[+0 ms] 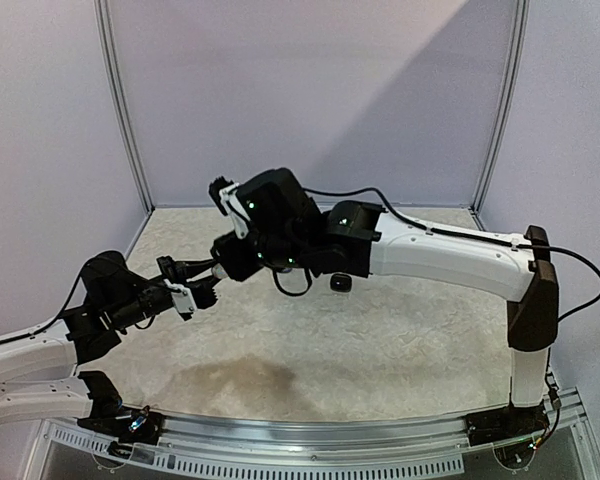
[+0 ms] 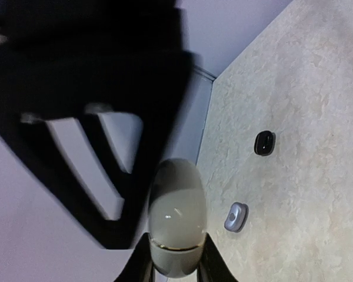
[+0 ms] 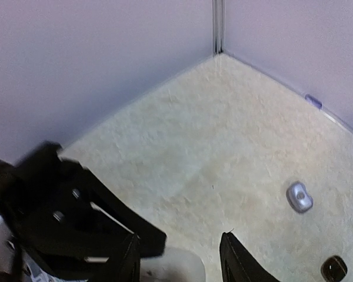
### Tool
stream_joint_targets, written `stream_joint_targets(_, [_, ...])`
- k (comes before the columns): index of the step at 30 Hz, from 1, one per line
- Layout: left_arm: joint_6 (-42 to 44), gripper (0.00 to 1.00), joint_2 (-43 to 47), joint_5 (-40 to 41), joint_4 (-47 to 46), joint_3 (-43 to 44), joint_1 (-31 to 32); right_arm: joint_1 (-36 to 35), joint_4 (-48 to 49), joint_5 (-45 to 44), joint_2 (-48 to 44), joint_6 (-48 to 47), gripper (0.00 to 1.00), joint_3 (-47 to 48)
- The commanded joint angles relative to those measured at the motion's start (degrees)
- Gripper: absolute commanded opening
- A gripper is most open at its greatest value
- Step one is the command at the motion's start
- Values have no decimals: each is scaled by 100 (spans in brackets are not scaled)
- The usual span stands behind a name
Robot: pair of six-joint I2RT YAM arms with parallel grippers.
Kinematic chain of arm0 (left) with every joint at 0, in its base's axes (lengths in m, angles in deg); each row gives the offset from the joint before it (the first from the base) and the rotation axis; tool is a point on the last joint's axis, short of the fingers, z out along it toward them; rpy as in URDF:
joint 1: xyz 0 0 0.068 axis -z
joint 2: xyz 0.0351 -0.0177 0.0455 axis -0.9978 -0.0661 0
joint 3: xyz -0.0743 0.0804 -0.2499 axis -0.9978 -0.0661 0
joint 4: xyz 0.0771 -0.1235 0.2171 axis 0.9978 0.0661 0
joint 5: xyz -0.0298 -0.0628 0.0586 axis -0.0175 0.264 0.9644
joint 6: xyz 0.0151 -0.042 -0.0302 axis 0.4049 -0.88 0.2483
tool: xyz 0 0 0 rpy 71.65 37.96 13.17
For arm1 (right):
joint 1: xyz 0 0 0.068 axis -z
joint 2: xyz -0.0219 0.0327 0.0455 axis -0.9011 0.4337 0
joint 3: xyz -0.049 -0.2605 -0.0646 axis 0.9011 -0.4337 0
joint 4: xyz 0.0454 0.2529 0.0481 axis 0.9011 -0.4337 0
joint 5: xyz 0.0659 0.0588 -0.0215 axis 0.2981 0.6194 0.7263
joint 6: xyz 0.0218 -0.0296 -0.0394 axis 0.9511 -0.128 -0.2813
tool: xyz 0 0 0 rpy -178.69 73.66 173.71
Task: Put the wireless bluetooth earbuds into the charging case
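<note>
one white case (image 2: 176,217), one grey earbud (image 2: 236,217), one black earbud (image 2: 264,143)

Top external: fixed, high behind arm bases (image 1: 130,425), faces forward and down, far, whole surface (image 1: 380,350) in view.
Left wrist: close, rolled sideways, skims surface toward wall (image 2: 235,29).
Right wrist: close, tilted down toward far corner (image 3: 216,53).
All 3 share black piece (image 1: 341,284); both wrist views share grey piece (image 3: 299,197).

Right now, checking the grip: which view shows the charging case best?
Left wrist: the charging case is large and close, clamped in the left gripper. Right wrist catches only its edge; top external shows nothing clear.
</note>
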Motion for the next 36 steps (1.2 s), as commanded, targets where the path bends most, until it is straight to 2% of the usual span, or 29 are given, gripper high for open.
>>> stream_joint_targets(1, [170, 0, -3, 334, 75, 74, 71, -55, -403, -205, -380, 500, 47, -670])
stream_joint_targets(7, [-301, 0, -28, 318, 242, 125, 71, -61, -828, -418, -793, 807, 47, -1090])
stream_joint_targets(11, [-1605, 0, -168, -7, 1142, 324, 71, 212, -1355, -975, -1100, 1335, 52, -1343])
stream_joint_targets(14, [-2857, 0, -384, -393, 1587, 496, 71, 634, -1724, -1076, -1557, 2027, 58, -1892])
stream_joint_targets(15, [-3215, 0, -504, -493, 1701, 574, 63, 784, -1778, -1066, -1703, 2173, 61, -2145])
stream_joint_targets(18, [-4225, 0, -961, -635, 1930, 913, 26, 1210, -1672, -907, -2355, 2676, 93, -3165])
stream_joint_targets(19, [-4569, 0, -1142, -741, 2032, 1070, 0, 1383, -1529, -750, -2598, 2790, 98, -3577])
stream_joint_targets(23, [-6088, 0, -2124, -1481, 2311, 1751, -137, 1944, -696, -342, -3596, 3265, 99, -5193])
stream_joint_targets(26, [-7158, 0, -3125, -2051, 2286, 2316, -182, 2166, -374, -331, -4263, 3398, 99, -6055])
stream_joint_targets(32, [-7764, 0, -5210, -2336, 3525, 3754, -487, 2195, -495, -345, -4859, 3495, 99, -6683])
stream_joint_targets(36, [-7963, 0, -5975, -2726, 3940, 4371, -704, 2188, -547, -406, -4980, 3529, 99, -6867])
